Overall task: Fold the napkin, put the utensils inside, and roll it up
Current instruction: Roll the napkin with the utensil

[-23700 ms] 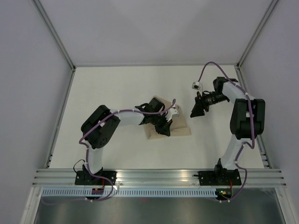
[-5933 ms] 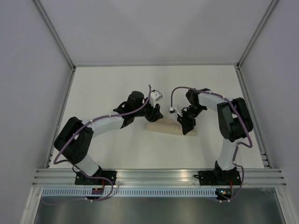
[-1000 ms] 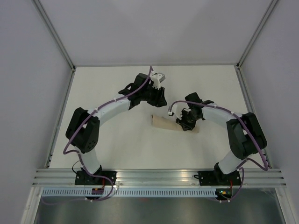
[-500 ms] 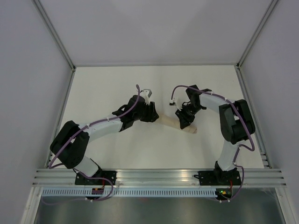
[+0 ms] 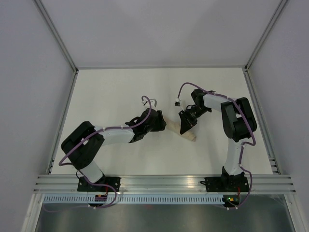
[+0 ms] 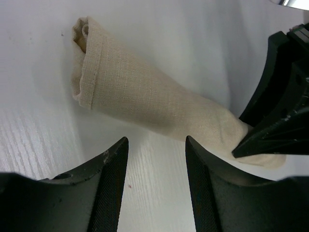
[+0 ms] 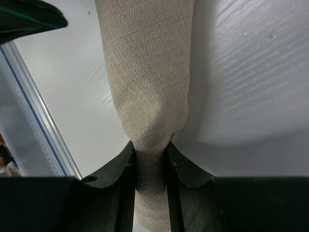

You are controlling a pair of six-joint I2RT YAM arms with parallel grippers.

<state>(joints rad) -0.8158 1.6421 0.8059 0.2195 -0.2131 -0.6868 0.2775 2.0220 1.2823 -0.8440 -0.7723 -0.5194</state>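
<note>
The napkin (image 5: 191,137) is rolled into a beige tube lying slantwise on the white table. In the right wrist view the napkin (image 7: 147,72) is pinched to a narrow waist by my right gripper (image 7: 150,147), which is shut on it near one end. My right gripper (image 5: 185,125) comes at the roll from the far right. My left gripper (image 6: 157,145) is open just short of the napkin (image 6: 145,96), with bare table between its fingers. My left gripper (image 5: 162,123) sits at the roll's left end. The utensils do not show.
The table (image 5: 116,92) is boxed in by grey walls and slanting frame posts (image 5: 55,34). An aluminium rail (image 5: 159,181) runs along the near edge by both arm bases. The left arm's fingertip (image 7: 29,17) shows at the top left of the right wrist view.
My left gripper has come from the far side down to the roll's left end and opened about halfway. My right gripper has closed on the roll.
</note>
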